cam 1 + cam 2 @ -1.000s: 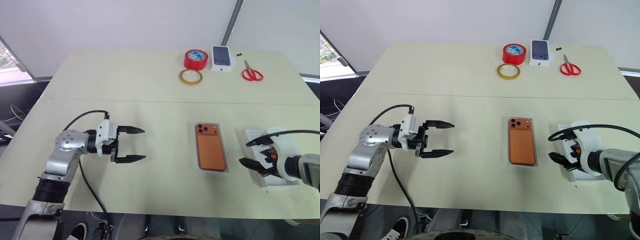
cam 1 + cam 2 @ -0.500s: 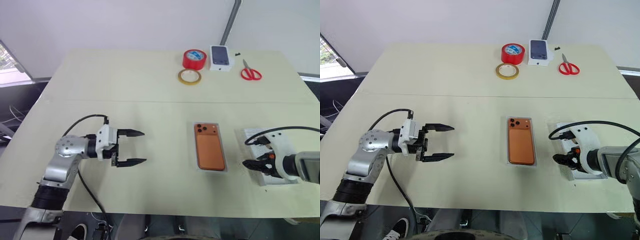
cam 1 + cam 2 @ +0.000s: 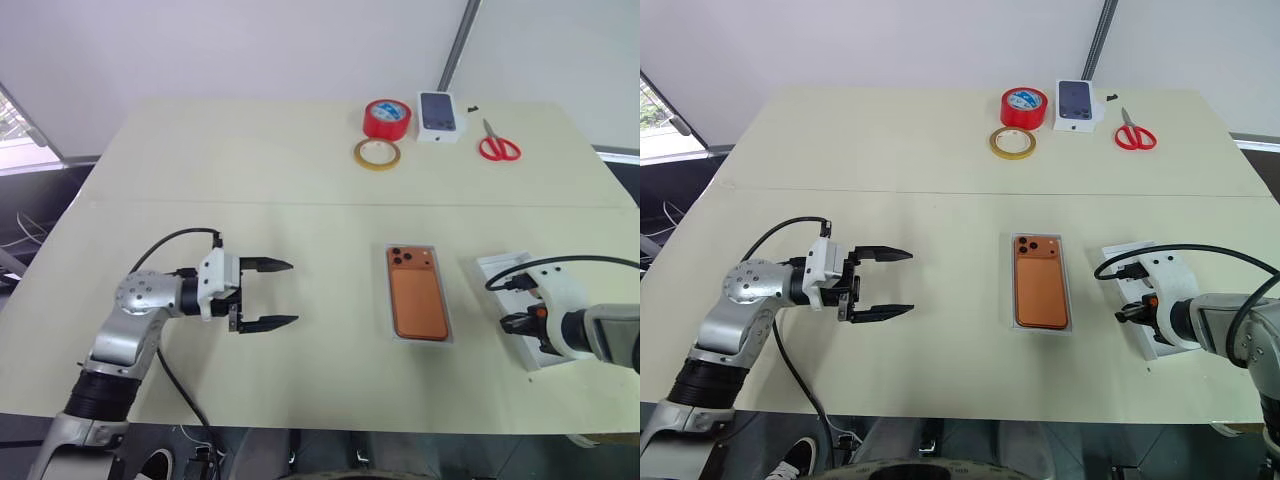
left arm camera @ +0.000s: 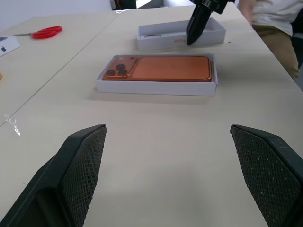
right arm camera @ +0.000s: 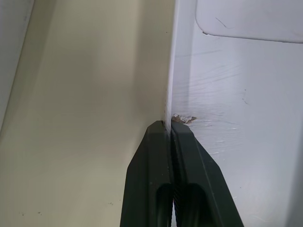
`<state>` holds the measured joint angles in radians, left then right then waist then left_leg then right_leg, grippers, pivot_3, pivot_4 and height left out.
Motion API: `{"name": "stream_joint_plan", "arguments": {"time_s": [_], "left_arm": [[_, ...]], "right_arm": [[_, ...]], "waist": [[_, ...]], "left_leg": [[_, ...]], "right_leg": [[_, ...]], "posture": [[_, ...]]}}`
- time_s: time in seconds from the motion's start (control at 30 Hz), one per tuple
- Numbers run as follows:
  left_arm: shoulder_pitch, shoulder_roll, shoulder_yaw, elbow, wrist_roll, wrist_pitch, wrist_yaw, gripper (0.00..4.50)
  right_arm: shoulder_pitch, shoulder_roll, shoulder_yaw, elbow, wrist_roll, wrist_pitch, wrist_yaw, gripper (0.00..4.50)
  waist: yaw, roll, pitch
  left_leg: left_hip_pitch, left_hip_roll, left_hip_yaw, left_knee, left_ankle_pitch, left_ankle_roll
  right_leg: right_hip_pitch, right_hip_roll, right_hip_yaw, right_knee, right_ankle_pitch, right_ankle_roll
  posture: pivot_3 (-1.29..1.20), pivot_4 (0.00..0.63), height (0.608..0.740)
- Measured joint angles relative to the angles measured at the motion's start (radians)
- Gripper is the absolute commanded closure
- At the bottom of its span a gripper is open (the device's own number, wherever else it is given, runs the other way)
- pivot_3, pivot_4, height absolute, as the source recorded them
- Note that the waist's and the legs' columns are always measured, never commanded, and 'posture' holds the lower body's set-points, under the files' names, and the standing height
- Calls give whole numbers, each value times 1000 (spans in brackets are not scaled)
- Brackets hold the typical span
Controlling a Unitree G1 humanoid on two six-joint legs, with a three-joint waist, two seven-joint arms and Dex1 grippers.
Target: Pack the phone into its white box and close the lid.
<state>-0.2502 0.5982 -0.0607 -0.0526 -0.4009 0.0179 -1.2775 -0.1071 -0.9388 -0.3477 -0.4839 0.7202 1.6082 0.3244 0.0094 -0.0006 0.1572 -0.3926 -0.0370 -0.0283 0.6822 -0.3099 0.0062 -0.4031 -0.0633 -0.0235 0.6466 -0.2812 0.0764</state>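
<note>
The orange phone [image 3: 418,303] lies camera side up inside the white box [image 3: 420,341] at the middle of the table's near half. To its right, the lid [image 3: 498,268] rests with its inside facing up. My right gripper [image 3: 512,324] points down at the lid's wall nearest the phone. In the right wrist view the fingers [image 5: 151,156] are shut with that thin wall pinched between them. My left gripper [image 3: 292,293] hovers open over bare table left of the box, pointing toward it, nothing between its fingers.
At the table's far side are a red tape roll [image 3: 389,118], a yellowish tape ring [image 3: 377,153], a small white box with a dark phone picture [image 3: 441,116] and red scissors [image 3: 498,146]. A person [image 4: 272,23] stands beyond the table's right end.
My right gripper's fingers have gone from wide open to shut on the lid's wall. The left gripper stayed open and in place.
</note>
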Motion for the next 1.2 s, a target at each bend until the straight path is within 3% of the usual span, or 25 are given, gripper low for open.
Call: {"name": "stream_joint_plan", "arguments": {"time_s": [0.33,0.57,0.77,0.87,1.03,1.1,1.2], "left_arm": [[-47,-10,-6,15,4,2,13,87],[-72,-28,-14,55,23,-1,32,87],[-101,-83,-26,54,30,-2,89,87],[-118,-126,-34,30,32,0,141,87],[-117,-130,-35,29,43,2,177,87],[-118,-129,-35,30,43,4,183,87],[-119,-131,-34,33,43,7,195,87]], "right_arm": [[-168,166,-68,53,-32,-17,-14,4469],[-374,398,-162,141,-48,-116,-65,4469],[-528,659,-315,142,23,-50,-112,4469],[-568,813,-392,112,129,-2,-146,4469],[-454,909,-398,51,420,-1,-227,4469],[-380,909,-370,41,528,-2,-261,4469],[-253,801,-257,39,797,-80,-397,4469]], "waist": [[-3,1,1],[-3,3,2],[-3,3,2],[-3,3,2],[-3,3,2],[-5,4,2],[-9,4,2]], "left_leg": [[0,0,1,0,0,0],[-1,0,1,-1,0,0],[-1,0,1,-1,0,-1],[-1,0,1,-2,0,-1],[-2,0,1,-2,0,-1],[-2,0,1,-2,0,-1],[-2,0,1,-2,0,0]], "right_leg": [[-1,0,0,1,0,0],[-2,0,0,1,0,0],[-3,0,0,3,0,0],[-4,0,0,4,0,0],[-4,0,0,3,0,0],[-4,0,0,3,0,0],[-4,0,0,3,0,0]], "posture": [[0,150,740],[0,150,740],[0,150,740],[0,150,740],[0,150,740],[0,150,740],[0,150,740]]}}
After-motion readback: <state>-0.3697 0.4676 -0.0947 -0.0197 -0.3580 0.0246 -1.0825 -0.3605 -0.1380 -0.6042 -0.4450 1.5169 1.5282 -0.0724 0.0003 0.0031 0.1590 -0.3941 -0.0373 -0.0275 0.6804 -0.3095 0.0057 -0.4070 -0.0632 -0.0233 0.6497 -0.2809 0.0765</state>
